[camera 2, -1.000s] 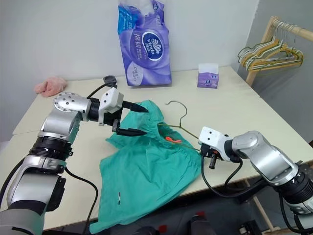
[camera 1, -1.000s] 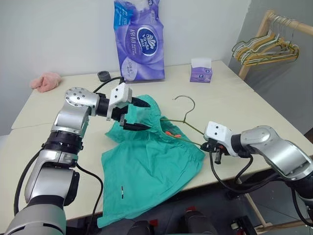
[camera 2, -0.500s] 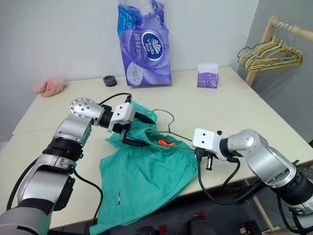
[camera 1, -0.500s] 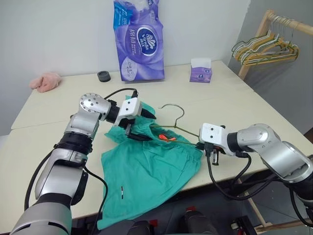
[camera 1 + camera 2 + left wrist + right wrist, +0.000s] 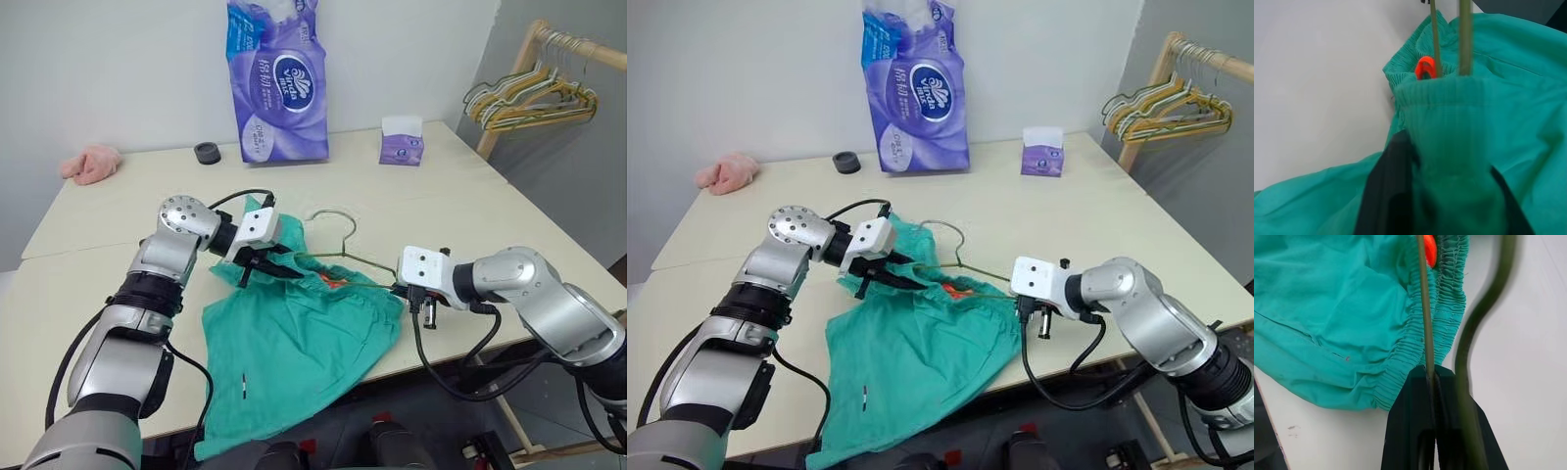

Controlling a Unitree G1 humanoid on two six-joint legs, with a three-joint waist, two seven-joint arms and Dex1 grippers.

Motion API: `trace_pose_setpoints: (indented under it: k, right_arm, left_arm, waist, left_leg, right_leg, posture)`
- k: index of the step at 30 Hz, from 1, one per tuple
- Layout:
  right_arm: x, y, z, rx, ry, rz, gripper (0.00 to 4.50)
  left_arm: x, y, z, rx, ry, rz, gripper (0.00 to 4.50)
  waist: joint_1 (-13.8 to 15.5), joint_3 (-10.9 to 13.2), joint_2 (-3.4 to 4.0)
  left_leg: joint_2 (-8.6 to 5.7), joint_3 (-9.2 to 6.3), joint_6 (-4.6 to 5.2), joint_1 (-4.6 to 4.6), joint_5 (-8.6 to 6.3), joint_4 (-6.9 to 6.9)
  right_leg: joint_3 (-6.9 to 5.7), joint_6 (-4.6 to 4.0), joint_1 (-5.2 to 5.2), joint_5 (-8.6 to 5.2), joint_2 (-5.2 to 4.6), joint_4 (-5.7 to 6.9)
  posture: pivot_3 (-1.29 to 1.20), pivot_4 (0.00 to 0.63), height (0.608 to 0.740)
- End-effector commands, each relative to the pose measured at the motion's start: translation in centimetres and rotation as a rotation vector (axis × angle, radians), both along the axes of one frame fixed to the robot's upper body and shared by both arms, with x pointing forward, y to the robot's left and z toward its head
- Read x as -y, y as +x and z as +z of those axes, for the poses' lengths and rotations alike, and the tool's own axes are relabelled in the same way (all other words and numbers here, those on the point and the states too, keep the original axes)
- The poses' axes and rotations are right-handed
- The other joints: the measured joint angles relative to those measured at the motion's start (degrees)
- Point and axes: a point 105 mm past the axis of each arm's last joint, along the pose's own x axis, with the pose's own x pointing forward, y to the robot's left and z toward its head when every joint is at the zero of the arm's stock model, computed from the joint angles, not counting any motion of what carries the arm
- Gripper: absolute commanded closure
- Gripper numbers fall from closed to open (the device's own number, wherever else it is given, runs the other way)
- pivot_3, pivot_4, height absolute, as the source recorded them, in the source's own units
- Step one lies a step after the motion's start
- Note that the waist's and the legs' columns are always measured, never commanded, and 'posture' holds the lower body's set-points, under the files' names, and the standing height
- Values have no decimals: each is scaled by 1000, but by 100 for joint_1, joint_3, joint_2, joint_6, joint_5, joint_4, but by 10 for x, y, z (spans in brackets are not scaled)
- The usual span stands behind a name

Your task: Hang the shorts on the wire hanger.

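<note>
Peeking through my left wrist cam, the left gripper (image 5: 1442,196) pinches the gathered waistband of the teal-green fabric shorts (image 5: 294,343), which lie on the pale tabletop (image 5: 441,206). My right gripper (image 5: 1432,382) is clamped on the thin olive-grey wire hanger (image 5: 1423,303). From the head cam those fingertips are buried in cloth.

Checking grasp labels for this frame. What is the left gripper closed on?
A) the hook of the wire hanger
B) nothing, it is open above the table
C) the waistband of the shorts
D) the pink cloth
C: in the left wrist view the left gripper has its black fingers pinched on the gathered teal waistband of the shorts, with the wire hanger running past beyond it.
</note>
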Motion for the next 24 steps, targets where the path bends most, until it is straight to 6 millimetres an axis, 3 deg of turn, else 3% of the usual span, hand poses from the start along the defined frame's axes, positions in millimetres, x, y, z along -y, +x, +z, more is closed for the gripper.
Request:
trace_pose_setpoints:
  k: [1, 3, 6, 11, 16, 20, 24]
  right_arm:
    - [-14, -6, 20, 109, 4, 124, 4500]
    - [-9, -3, 21, 122, -18, 126, 4500]
    - [2, 5, 26, 163, -64, 126, 3798]
    - [44, 23, 43, 240, -196, 68, 2203]
    - [94, 35, 53, 269, -219, -128, 676]
    - [111, 21, 42, 176, -21, -306, 676]
    - [87, -12, 7, 10, 296, -424, 676]
  left_arm:
    - [8, 0, 8, 28, -24, -20, 4462]
    - [7, -1, 8, 27, -23, -19, 4462]
    - [5, -1, 8, 21, -22, -13, 4500]
    - [3, -1, 8, 11, -25, -6, 4500]
    - [2, -2, 8, 6, -26, 1, 4500]
    - [-2, 2, 13, 22, -41, 39, 4500]
    - [-12, 7, 19, 40, -58, 100, 4500]
  waist:
    - [-9, 0, 0]
    - [-13, 0, 0]
    - [-21, 0, 0]
    - [-21, 0, 0]
    - [-23, 0, 0]
    - [21, -7, -11]
    - [35, -9, -12]
  left_leg:
    - [0, 0, 0, 0, 0, 0]
    - [-1, 0, 0, 0, 0, 1]
    - [-1, 1, 0, 0, 0, 2]
    - [-2, 1, 0, 0, 0, 2]
    - [0, 5, 0, 1, 0, 2]
    - [3, 0, 1, -1, 0, 0]
    - [5, 3, 2, 5, -1, 2]
  right_leg:
    - [0, 0, 0, 0, 0, -1]
    - [0, 0, 1, 0, 0, 0]
    - [0, 0, 1, 0, 0, 0]
    - [-1, 0, 2, 0, 0, -1]
    - [2, 0, 1, 0, 0, 0]
    - [-1, -1, 4, 0, 1, 0]
    - [5, -1, 6, 0, 4, 9]
  posture:
    - [-175, 20, 740]
    - [-175, 20, 740]
    - [-172, 18, 740]
    - [-173, 18, 740]
    - [-168, 24, 740]
    - [-159, 30, 740]
    - [-157, 36, 740]
